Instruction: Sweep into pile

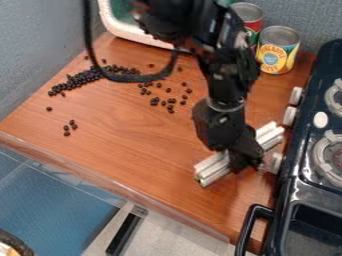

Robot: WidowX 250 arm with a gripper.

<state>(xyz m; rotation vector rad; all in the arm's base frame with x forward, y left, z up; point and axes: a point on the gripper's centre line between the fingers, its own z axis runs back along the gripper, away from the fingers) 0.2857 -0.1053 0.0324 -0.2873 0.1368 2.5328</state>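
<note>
The black gripper (239, 159) hangs low over the right part of the wooden counter, at the middle of a white, ribbed bar-like sweeper (212, 169). The bar lies at a slant, its lower-left end on the wood and its other end near the stove knobs; the gripper covers its middle, and I cannot tell how the gripper holds it. Small dark beans form a long heap (85, 77) at the counter's upper left. A looser scatter of beans (171, 101) lies at upper centre, and a few beans (67, 128) sit apart at the left.
A black toy stove (287, 192) with light knobs borders the counter (127, 145) on the right. Two cans, one with a yellow label (277, 52), stand at the back beside a white-rimmed tub (123, 31). A black cable loops above the beans. The counter's front edge drops off at lower left.
</note>
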